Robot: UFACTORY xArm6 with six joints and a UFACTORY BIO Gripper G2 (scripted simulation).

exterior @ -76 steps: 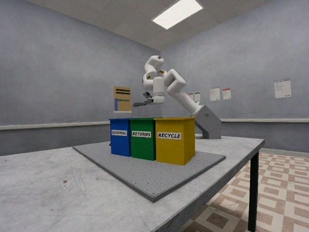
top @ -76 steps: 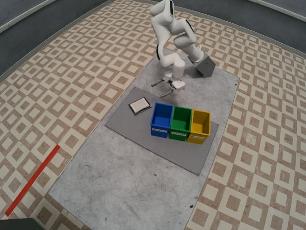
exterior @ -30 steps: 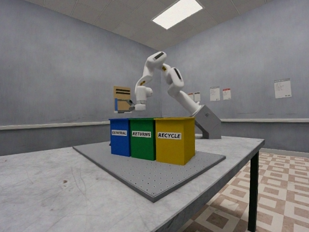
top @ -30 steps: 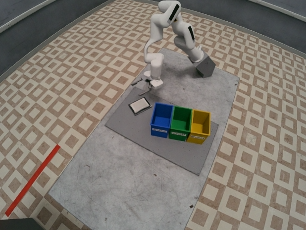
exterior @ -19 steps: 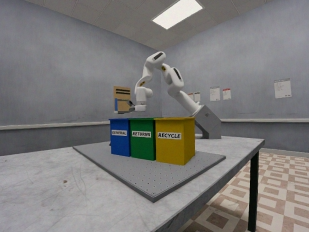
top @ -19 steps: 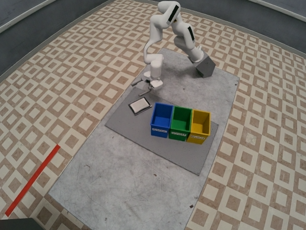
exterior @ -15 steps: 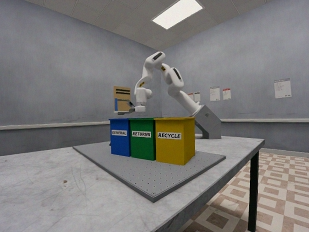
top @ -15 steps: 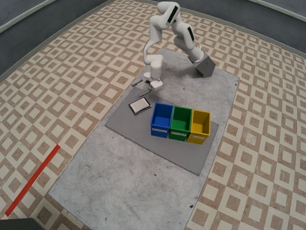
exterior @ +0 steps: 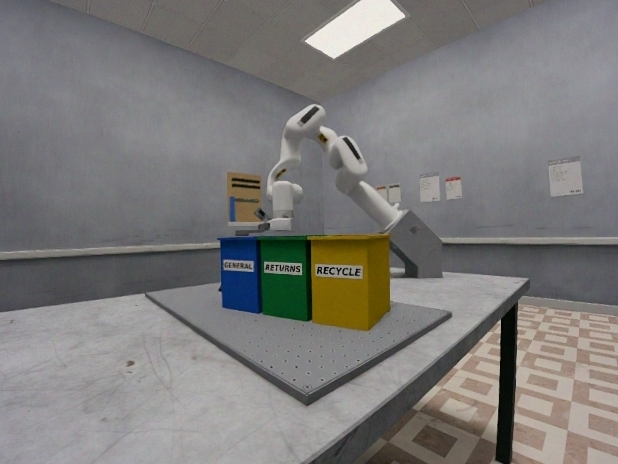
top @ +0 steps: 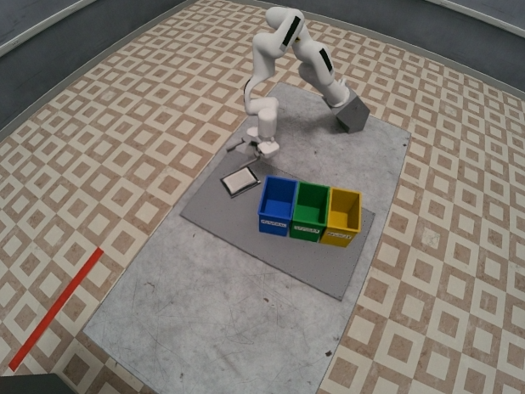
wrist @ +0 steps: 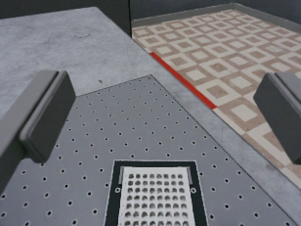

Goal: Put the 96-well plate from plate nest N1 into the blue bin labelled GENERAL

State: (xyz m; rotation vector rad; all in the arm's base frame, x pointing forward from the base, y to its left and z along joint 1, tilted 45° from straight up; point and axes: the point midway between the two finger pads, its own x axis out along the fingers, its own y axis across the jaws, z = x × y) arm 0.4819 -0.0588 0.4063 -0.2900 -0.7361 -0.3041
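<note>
Lining up on the plate (top: 241, 180) (wrist: 155, 195)

Claw (top: 243, 154) (exterior: 250, 223) (wrist: 163, 116) released, fingers wide apart, nothing between. Plate sits in the nest (top: 246, 189) (wrist: 111, 200). My worry: descending off-centre or skewed could land a finger on the nest's rim or pinch the plate unevenly. Later, carrying too low could clip the blue bin (top: 274, 227) (exterior: 240, 295) and tip it. Blue, green (top: 303, 234) (exterior: 285, 300) and yellow (top: 335, 240) (exterior: 345, 305) bins upright in a tight row, little slack between. Nest lies near the board's (top: 221, 221) (exterior: 225, 325) (wrist: 137, 121) edge; more room on its side away from the bins.

Over the last couple of seconds the gripper (top: 235, 158) (exterior: 246, 232) (wrist: 166, 109) swung across and sank. The 96-well plate (top: 240, 180) (wrist: 156, 200) came to lie nearer the fingertips, below and ahead of them. The blue bin (top: 273, 229) (exterior: 241, 290) ended up farther off to the tool's side. In the last half second, the tool dropped slightly lower.
</note>
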